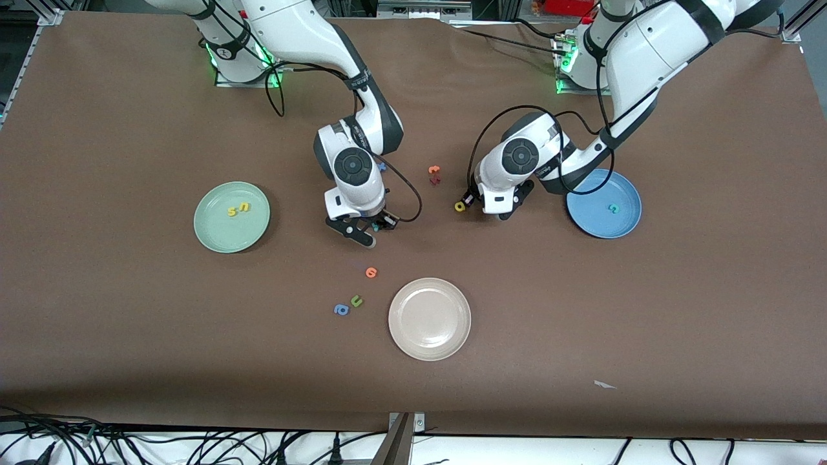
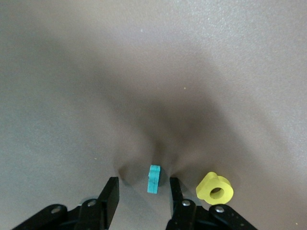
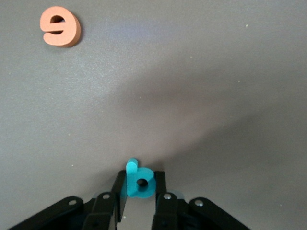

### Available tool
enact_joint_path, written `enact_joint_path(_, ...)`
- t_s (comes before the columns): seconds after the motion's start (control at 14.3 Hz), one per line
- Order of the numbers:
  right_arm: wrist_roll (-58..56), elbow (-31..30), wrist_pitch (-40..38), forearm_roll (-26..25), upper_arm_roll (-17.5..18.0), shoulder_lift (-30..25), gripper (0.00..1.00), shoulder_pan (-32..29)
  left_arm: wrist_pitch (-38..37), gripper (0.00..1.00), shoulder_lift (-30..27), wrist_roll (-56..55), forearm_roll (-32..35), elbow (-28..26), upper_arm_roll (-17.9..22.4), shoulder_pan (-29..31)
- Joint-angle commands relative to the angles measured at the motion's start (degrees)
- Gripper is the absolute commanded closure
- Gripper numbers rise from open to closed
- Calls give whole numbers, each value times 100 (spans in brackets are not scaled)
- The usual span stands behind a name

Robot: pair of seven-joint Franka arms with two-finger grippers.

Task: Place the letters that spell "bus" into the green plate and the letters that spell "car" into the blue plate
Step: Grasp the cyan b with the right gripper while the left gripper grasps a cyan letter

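Note:
My right gripper (image 3: 140,178) is shut on the teal b (image 3: 134,171), low over the table's middle (image 1: 373,227). My left gripper (image 2: 143,184) stands open around the thin teal r (image 2: 153,178), which stands on edge on the table, close to one finger and apart from the other. The yellow a (image 2: 214,188) lies just beside that gripper (image 1: 471,199), also seen from the front (image 1: 460,206). The green plate (image 1: 216,236) holds the yellow s (image 1: 232,211) and yellow u (image 1: 243,206). The blue plate (image 1: 591,223) holds the teal c (image 1: 613,208).
A cream-white plate (image 1: 429,318) sits nearer the front camera. An orange letter (image 1: 371,272), a green u (image 1: 356,300) and a blue round letter (image 1: 341,309) lie beside it. Orange (image 1: 434,170) and dark red (image 1: 435,181) letters lie between the arms.

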Motion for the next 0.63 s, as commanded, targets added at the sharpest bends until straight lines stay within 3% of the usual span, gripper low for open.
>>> enact_joint_path(0.0,-29,77,-78,40,-112,70,98,73,-39,50,66,-247,220,87,28,-56)
enact_joint_path(0.56,-37,104,-148,22,-121,52,98,91,-4,50,66,-309,168,262,485,-460)
